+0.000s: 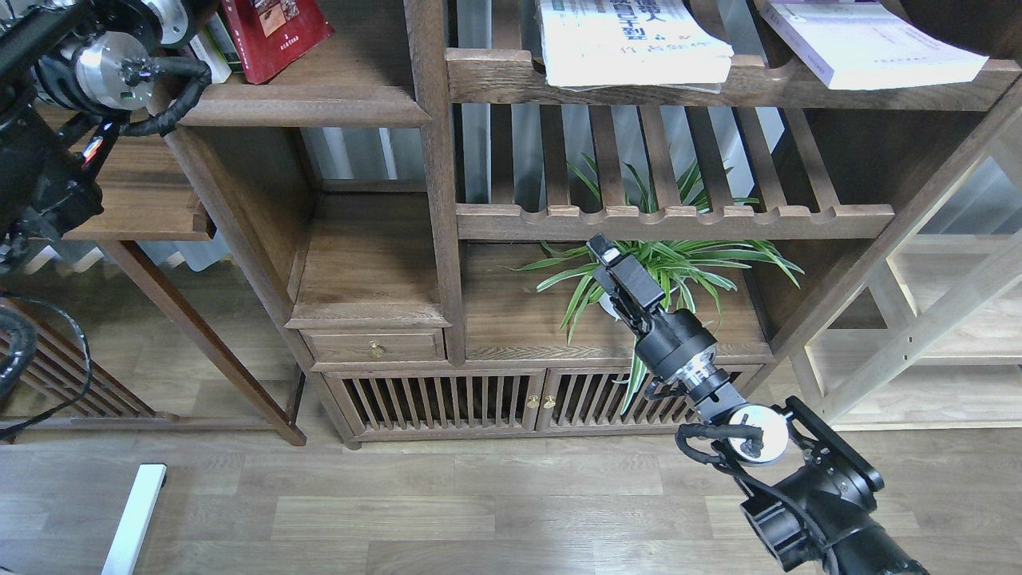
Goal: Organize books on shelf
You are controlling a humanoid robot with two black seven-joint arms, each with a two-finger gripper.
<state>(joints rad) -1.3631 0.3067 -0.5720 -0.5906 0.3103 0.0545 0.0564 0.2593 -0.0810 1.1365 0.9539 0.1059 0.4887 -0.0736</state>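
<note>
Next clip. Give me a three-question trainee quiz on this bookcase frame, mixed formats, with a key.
1. True or false: the red book lies on the same board as the big white book.
2. Multiple choice: the right gripper is in front of A) the drawer, B) the green plant, C) the lavender book.
3. Fill in: the left arm enters the view at the top ____ corner.

Key: 1 false, the red book sits on the solid shelf left of the upright post, while the white book rests on the top rack to its right. 2 B. 3 left; its gripper tips are cut off by the frame edge.
</note>
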